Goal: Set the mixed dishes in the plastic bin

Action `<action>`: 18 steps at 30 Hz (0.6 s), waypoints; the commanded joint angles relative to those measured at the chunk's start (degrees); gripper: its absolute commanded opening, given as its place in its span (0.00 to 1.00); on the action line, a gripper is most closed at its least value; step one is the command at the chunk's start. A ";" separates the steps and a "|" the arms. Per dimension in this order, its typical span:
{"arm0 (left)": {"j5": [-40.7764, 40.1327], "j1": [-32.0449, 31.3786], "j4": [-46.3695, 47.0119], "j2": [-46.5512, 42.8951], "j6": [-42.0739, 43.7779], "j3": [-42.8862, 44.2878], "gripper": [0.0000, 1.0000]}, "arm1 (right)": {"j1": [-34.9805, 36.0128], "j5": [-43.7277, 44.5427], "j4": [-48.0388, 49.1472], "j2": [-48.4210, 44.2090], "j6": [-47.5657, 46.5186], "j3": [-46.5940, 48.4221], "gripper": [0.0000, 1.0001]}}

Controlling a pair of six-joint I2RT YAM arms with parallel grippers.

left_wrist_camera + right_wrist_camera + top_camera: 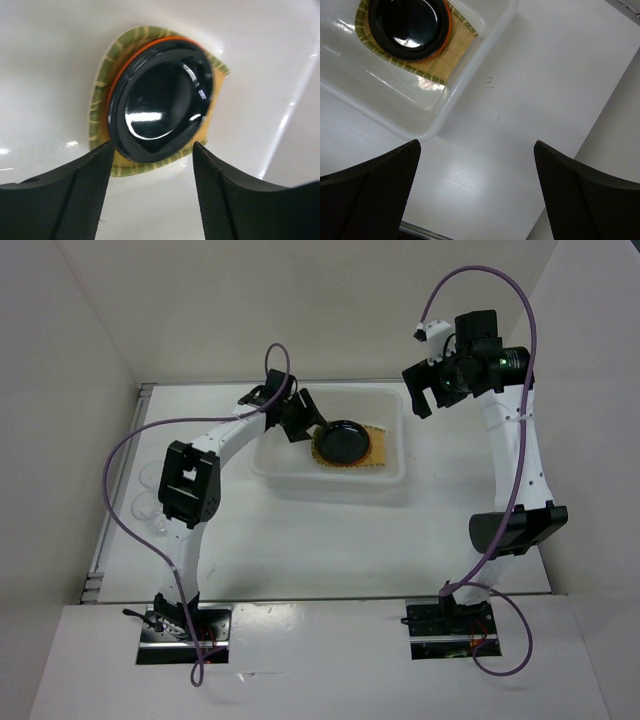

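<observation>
The plastic bin (330, 480) stands at the middle back of the table. Inside it lies the bamboo tray (378, 445). The black plate (345, 440) rests on the tray, stacked on the orange plate, of which only a thin rim (131, 65) shows. My left gripper (303, 420) is open and empty inside the bin, just left of the stack; the left wrist view shows it (152, 150) close to the black plate (160, 100) and tray (100, 105). My right gripper (422, 392) is open, empty and raised right of the bin. Two clear cups (152, 475) (145, 508) stand at the table's left edge.
The right wrist view shows the bin's corner rim (455, 105) with the tray (445, 55) and black plate (407, 25) inside, bare white table (520, 100) below my right gripper (477, 150). White walls enclose the table on the left, back and right.
</observation>
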 commanded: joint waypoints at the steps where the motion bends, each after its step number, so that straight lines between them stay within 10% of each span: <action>1: 0.50 0.03 -1.63 -1.52 0.97 5.70 0.72 | 0.40 -1.43 0.19 -1.84 -0.85 -0.38 0.98; 7: -7.66 0.90 -13.31 -11.35 9.56 24.48 0.72 | 0.40 -1.96 0.19 -2.37 -0.86 -0.99 0.98; 13: -22.66 7.92 -50.70 -11.89 20.21 49.46 0.72 | 0.40 -5.64 0.19 -3.94 -1.47 -5.11 0.98; 16: -24.03 15.72 -45.65 -25.30 20.22 34.53 0.76 | 0.40 -10.38 0.19 -4.48 -2.70 -9.24 0.98; 18: -22.45 20.39 -37.29 -40.36 19.09 7.22 0.80 | 0.40 -13.11 0.19 -4.48 -2.70 -11.61 0.98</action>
